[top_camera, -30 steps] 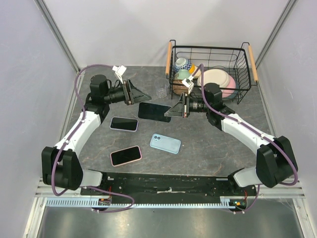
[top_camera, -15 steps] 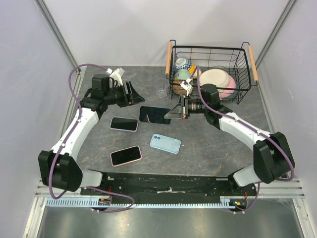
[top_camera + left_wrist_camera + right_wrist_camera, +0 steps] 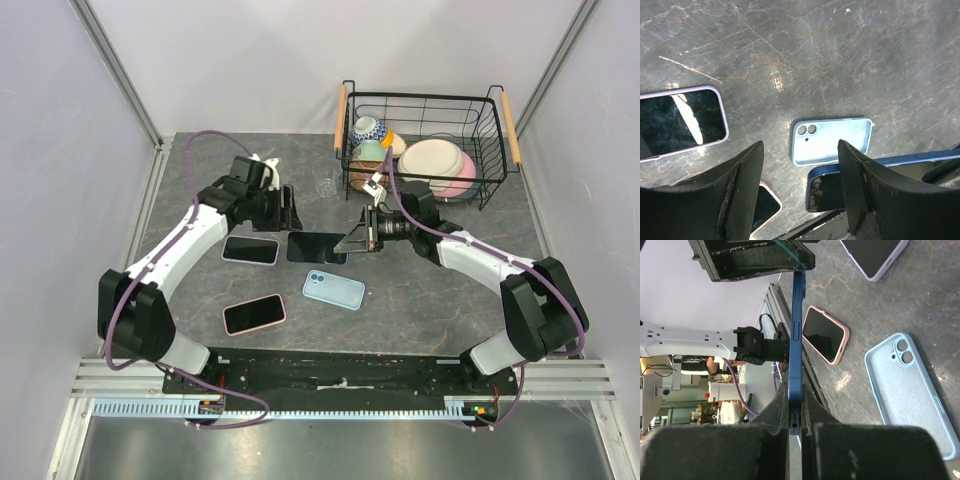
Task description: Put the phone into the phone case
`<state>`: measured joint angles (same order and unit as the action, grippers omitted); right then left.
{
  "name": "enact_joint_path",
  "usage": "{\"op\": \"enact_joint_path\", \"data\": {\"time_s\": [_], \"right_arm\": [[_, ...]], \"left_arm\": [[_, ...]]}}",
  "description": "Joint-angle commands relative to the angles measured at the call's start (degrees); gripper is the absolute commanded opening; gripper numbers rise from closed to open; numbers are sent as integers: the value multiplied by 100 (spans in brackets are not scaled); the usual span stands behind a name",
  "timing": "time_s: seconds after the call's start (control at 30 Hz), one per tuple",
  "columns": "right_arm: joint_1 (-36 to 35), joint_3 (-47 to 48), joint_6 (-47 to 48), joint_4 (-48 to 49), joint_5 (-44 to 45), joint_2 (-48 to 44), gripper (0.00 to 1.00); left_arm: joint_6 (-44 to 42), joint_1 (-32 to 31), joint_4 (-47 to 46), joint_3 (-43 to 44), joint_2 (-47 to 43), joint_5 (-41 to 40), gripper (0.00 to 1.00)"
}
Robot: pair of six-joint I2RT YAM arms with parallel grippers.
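My right gripper [image 3: 358,243] [image 3: 796,400] is shut on the short end of a dark blue phone [image 3: 315,247] [image 3: 797,340], holding it off the table with its dark screen up. The phone's far end shows low in the left wrist view [image 3: 832,190]. My left gripper [image 3: 288,210] [image 3: 800,150] stands open just beyond that far end, nothing between its fingers [image 3: 755,255]. The light blue phone case [image 3: 334,290] [image 3: 832,141] [image 3: 912,390] lies flat on the table below and in front of the phone, camera cut-out to the left.
A lavender-cased phone [image 3: 250,249] [image 3: 680,120] and a pink-cased phone [image 3: 254,314] [image 3: 825,335] lie left of the case. A small glass [image 3: 326,186] stands behind. A wire basket [image 3: 420,95] with bowls and plates sits at the back right.
My left arm has swung right and nearer, bringing its open gripper to the phone's end. The right gripper has carried the phone a little toward the near side.
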<state>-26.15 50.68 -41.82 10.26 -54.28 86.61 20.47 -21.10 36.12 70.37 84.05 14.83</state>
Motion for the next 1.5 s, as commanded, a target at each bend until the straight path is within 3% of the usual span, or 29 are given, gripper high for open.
{"op": "enact_joint_path", "data": {"time_s": [0.0, 0.3, 0.7, 1.0, 1.47], "right_arm": [[-22, -145, 166, 160, -223, -48, 0], [-13, -690, 438, -68, 31, -136, 0], [14, -664, 359, -349, 532, 66, 0], [101, -1120, -185, -315, 1200, -21, 0], [119, -1745, -1574, 776, 1069, -161, 0]], "left_arm": [[-158, -464, 167, 407, 366, -507, 67], [-34, -807, 159, 671, 1060, -200, 64], [176, -799, -245, 539, 806, -252, 65], [177, -790, -281, 416, 876, -174, 65], [194, -790, -483, -32, 806, -103, 64]]}}
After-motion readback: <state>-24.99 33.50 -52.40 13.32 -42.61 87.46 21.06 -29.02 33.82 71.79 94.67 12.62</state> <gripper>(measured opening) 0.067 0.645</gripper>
